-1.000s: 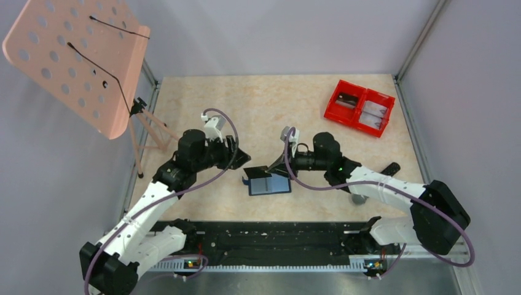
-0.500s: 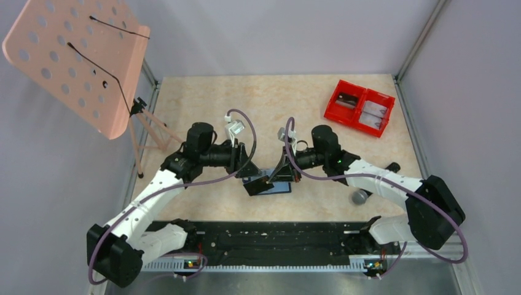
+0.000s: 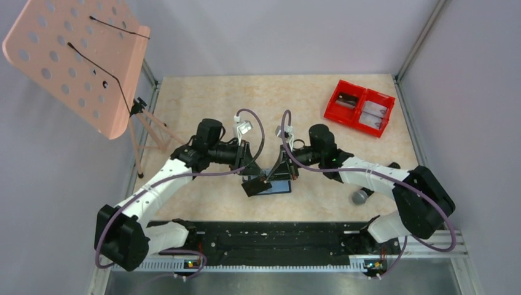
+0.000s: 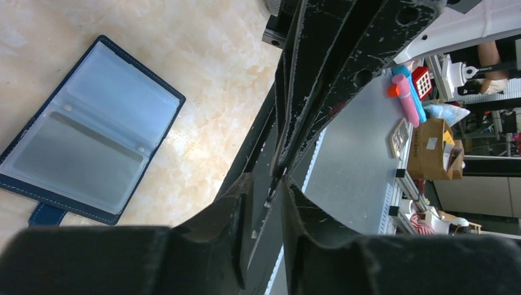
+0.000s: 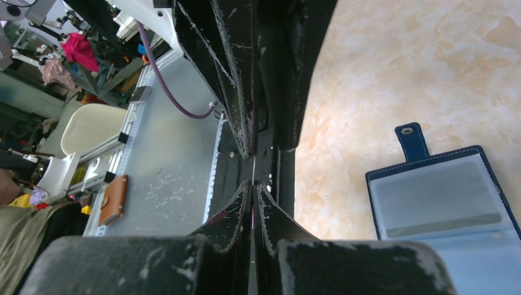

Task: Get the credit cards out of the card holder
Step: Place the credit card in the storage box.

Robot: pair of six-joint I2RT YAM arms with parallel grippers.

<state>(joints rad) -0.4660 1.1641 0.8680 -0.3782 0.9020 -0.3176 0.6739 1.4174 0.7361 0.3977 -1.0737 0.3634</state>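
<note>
Top external view: the left arm [image 3: 153, 184] and right arm [image 3: 375, 178] both reach inward from their bases and meet tip to tip over the left end of the card holder [image 3: 281, 187], which lies open and flat on the table [image 3: 203, 98], pockets facing up. The right gripper [image 5: 252, 196] is pressed together on one edge of a dark credit card [image 3: 255, 186] raised high above the card holder's left end. The left gripper [image 4: 264, 227] straddles the opposite edge, jaws narrowly spread, a sliver of gap showing beside the card.

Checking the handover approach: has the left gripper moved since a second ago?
Yes. The left gripper has moved right, away from the pink stand, to meet the right gripper near the card holder.
</note>
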